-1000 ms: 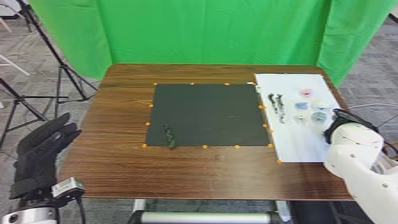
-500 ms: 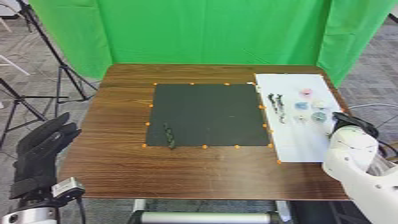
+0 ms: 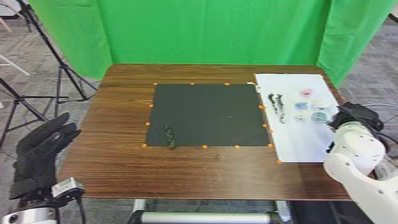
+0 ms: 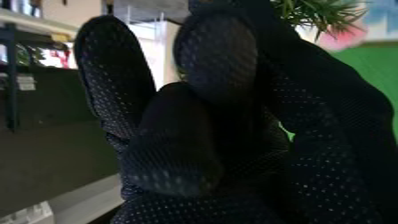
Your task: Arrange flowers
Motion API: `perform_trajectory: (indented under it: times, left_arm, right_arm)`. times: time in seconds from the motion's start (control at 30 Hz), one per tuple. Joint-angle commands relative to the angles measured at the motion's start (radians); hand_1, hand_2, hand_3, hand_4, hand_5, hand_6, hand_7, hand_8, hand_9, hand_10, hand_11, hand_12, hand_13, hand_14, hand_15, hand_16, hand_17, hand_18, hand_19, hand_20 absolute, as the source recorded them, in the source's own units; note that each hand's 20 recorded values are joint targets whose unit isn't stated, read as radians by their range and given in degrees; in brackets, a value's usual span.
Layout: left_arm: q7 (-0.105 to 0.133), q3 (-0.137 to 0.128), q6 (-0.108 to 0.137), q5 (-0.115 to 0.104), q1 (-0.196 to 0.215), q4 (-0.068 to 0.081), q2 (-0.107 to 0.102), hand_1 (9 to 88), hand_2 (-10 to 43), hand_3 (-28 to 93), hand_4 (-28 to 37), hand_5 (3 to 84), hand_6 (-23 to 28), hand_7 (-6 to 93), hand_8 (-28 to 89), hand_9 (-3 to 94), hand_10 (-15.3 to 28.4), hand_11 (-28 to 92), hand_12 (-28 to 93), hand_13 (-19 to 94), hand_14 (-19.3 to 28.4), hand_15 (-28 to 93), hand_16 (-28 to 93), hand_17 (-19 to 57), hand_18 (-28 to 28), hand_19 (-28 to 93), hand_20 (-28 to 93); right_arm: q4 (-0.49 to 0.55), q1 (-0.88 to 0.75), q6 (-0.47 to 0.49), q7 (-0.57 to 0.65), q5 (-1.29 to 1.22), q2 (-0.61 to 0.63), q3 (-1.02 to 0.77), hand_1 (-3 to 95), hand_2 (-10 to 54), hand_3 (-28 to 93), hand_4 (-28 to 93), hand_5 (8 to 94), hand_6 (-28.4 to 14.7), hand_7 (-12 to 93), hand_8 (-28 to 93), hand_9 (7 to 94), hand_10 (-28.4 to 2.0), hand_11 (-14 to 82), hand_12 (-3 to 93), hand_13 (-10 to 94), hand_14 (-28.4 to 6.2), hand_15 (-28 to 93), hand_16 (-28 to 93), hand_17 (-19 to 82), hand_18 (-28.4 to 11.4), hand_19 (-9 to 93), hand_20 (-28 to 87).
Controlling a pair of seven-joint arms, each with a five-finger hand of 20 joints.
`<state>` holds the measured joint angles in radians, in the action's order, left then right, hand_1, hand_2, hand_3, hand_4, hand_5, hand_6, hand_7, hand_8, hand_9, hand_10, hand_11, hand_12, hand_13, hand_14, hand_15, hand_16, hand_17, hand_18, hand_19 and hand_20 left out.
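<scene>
Right hand, black fabric glove [image 3: 356, 116]: we are finding it at the right edge of the long white sheet [image 3: 302, 147], beside the flower heads. It is nearly closed; we are unable to tell whether it is holding anything. In the right wrist view, spiky green foliage [image 4: 320, 14] is showing beyond the glove, a blurred pink bloom [image 4: 345, 38] near it.

On the sheet, a small pink flower head [image 3: 306, 92] and pale blue flower head [image 3: 301, 105] are sitting among others; two thin dark leafy stems [image 3: 273, 102] are lying alongside. We are reading this as a supply area, parts spread for easy picking. One dark green leafy stem [image 3: 169, 136] is lying on the black square mat [image 3: 209, 105], probably starting the arrangement.

Left hand, gloved likewise [image 3: 37, 150], is waiting off the brown wooden table [image 3: 178, 175], leaving the right room. Beyond, a green curtain [image 3: 213, 35] is hanging; black tripod [image 3: 62, 60] is standing on grey carpet.
</scene>
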<state>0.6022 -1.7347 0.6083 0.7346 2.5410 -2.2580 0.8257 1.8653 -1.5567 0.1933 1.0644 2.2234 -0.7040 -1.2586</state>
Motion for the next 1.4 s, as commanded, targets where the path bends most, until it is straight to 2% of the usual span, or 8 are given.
perform_trajectory:
  times: [0.03, 0.23, 0.47, 0.7, 0.97, 1.03, 1.13, 1.4]
  left_arm:
    - [0.009, -0.006, 0.008, -0.01, 0.016, -0.002, -0.012, 25.9, 4.4, 84, -18.1, 40.8, 10.1, 17.9, -11, 37.1, 20.0, 38, 8, 25, 27.1, 63, -16, -9.0, 21.8, 58, 2]
    - [0.019, -0.004, 0.016, -0.024, 0.019, -0.002, -0.031, 25.8, 4.4, 84, -18.1, 40.8, 10.1, 17.9, -11, 37.2, 19.9, 38, 8, 25, 27.1, 63, -16, -9.0, 21.8, 58, 2]
    - [0.006, -0.016, 0.013, -0.013, 0.026, -0.006, -0.022, 25.9, 4.6, 83, -18.1, 40.8, 10.0, 17.8, -11, 37.2, 20.0, 38, 8, 25, 27.0, 63, -16, -9.0, 21.8, 58, 2]
    - [0.011, -0.019, 0.021, -0.026, 0.028, -0.005, -0.032, 25.8, 4.5, 83, -18.1, 40.8, 10.1, 17.8, -11, 37.1, 20.0, 38, 8, 25, 27.0, 63, -16, -9.0, 21.8, 58, 2]
    - [-0.017, -0.013, 0.009, -0.004, 0.006, -0.003, -0.025, 25.9, 4.4, 84, -18.2, 40.8, 10.0, 17.9, -11, 37.1, 20.0, 38, 8, 25, 27.1, 63, -16, -9.0, 21.8, 58, 2]
    - [-0.013, -0.015, 0.013, -0.012, 0.007, -0.003, -0.034, 26.0, 4.5, 83, -18.3, 40.8, 10.0, 17.9, -11, 37.1, 20.0, 37, 8, 25, 27.1, 63, -16, -9.0, 21.8, 58, 2]
    - [-0.022, -0.018, 0.007, -0.005, 0.007, -0.005, -0.028, 25.9, 4.5, 84, -18.2, 40.8, 10.0, 17.9, -11, 37.1, 19.9, 38, 8, 25, 27.1, 63, -16, -9.0, 21.8, 58, 2]
    - [-0.064, -0.01, -0.017, 0.024, -0.029, 0.001, -0.011, 25.9, 4.5, 83, -18.2, 40.8, 10.0, 17.9, -11, 37.1, 20.0, 38, 8, 25, 27.1, 63, -16, -9.0, 21.8, 58, 2]
  right_arm:
    - [0.085, 0.058, -0.038, -0.039, 0.037, 0.01, 0.029, 57.0, -8.7, 74, -25, 87.7, -6.9, 15, 18, 93.7, -7.8, 49.2, 18.3, 94, -2.3, 74, 16, 65, -11.2, 93, -28]
    - [0.142, 0.109, -0.042, -0.069, 0.049, -0.006, 0.075, 56.5, -8.7, 74, -24, 87.5, -6.4, 16, 19, 93.7, -7.7, 50.2, 18.4, 94, -2.2, 74, 16, 65, -11.4, 93, -28]
    - [0.171, 0.183, -0.024, -0.105, 0.065, -0.061, 0.161, 56.4, -8.8, 74, -24, 87.5, -6.4, 16, 19, 93.7, -7.6, 50.8, 18.3, 94, -2.2, 75, 15, 65, -11.4, 93, -28]
    - [0.143, 0.305, 0.006, -0.141, 0.077, -0.183, 0.305, 56.4, -9.0, 74, -24, 87.7, -6.5, 16, 19, 93.7, -7.6, 51.0, 18.1, 94, -2.2, 75, 15, 65, -11.6, 93, -28]
    - [0.078, 0.398, 0.047, -0.181, 0.112, -0.327, 0.447, 56.3, -9.0, 74, -23, 87.7, -6.4, 16, 19, 93.7, -7.6, 51.2, 18.0, 94, -2.2, 75, 15, 64, -11.8, 93, -27]
    - [0.063, 0.404, 0.05, -0.185, 0.116, -0.355, 0.467, 56.3, -9.0, 74, -23, 87.7, -6.5, 16, 19, 93.7, -7.6, 51.2, 18.0, 94, -2.2, 75, 15, 64, -11.8, 93, -27]
    - [0.041, 0.405, 0.074, -0.2, 0.138, -0.403, 0.484, 56.3, -9.0, 74, -23, 87.8, -6.4, 16, 19, 93.7, -7.6, 51.3, 17.9, 94, -2.2, 75, 15, 64, -11.8, 93, -27]
    - [-0.003, 0.394, 0.118, -0.23, 0.183, -0.495, 0.521, 56.2, -9.1, 74, -23, 87.8, -6.5, 16, 19, 93.7, -7.5, 51.4, 17.8, 94, -2.2, 75, 15, 64, -11.9, 93, -26]
